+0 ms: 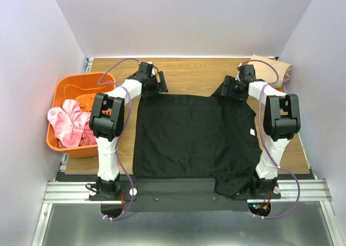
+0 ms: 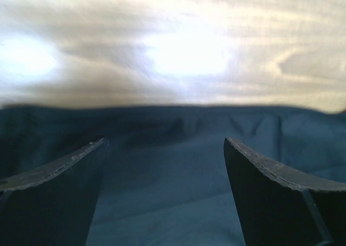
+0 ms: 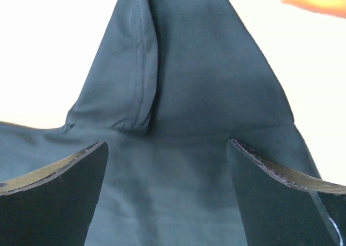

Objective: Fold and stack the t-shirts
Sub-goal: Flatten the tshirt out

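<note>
Both arms reach forward with elbows raised, the left gripper (image 1: pixel 160 86) and right gripper (image 1: pixel 227 89) spread wide and empty at the far corners of the black t-shirt (image 1: pixel 192 138), which lies flat mid-tabletop (image 1: pixel 194 73) and drapes over the near edge.

The black soft cloth short-sleeved t-shirt (image 1: pixel 192 140) lies spread flat, mid-table, with its small white neck tag (image 1: pixel 252 132) at its 3 o'clock edge. One sleeve (image 1: pixel 226 90) points toward 1 o'clock, and the other corner droops over the near table edge at 5 o'clock. The tan soft cloth t-shirt (image 1: pixel 275 68) lies folded flat in the far corner at 1 o'clock, apart from the black one.
</note>
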{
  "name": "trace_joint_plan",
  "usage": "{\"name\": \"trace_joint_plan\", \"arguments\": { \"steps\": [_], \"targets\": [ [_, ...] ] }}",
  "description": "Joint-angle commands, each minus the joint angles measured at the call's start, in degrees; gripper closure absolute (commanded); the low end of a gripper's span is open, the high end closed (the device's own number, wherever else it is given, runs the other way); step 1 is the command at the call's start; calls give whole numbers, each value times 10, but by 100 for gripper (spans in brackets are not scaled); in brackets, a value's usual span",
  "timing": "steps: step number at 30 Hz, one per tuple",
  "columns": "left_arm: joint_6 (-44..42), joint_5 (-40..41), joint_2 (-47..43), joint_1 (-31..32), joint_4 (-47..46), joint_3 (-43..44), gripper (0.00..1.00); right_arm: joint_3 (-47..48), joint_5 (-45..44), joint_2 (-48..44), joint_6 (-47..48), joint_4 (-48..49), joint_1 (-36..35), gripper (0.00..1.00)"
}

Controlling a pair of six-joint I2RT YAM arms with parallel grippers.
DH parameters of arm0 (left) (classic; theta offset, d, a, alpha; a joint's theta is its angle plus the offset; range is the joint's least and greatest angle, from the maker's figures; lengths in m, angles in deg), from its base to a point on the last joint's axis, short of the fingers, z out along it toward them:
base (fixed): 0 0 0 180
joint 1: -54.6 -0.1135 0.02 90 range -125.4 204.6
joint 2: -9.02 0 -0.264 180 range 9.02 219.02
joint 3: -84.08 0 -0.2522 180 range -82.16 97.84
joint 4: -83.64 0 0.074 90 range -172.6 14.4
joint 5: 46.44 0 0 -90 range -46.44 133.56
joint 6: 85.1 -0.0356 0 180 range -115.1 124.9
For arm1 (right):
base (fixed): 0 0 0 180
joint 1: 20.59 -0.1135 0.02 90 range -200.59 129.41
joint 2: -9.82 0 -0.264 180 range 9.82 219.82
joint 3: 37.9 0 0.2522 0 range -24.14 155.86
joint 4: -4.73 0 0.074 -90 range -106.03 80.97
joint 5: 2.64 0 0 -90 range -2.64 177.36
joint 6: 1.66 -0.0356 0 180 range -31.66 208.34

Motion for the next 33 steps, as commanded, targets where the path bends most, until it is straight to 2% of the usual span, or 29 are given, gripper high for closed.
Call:
{"name": "trace_joint_plan", "arguments": {
  "steps": [1,11,18,23,28,33],
  "targets": [
    [-19,-27,15,-27,16,35,1,33,-24,39,-7,16,-16,4],
    [-51,-47,99,-63,37,133,2,145,-31,139,-48,-7,-27,4],
    [-49,-44,174,-85,51,267,2,295,-39,245,-69,-52,-42,4],
    [-60,-27,173,-101,45,317,2,381,-35,281,-86,-75,-46,4],
    [-58,-5,114,-101,48,302,2,395,-21,277,-77,-76,-46,3],
    [-64,52,9,-80,50,193,2,393,-14,235,-55,-75,-52,3]
  ]
}}
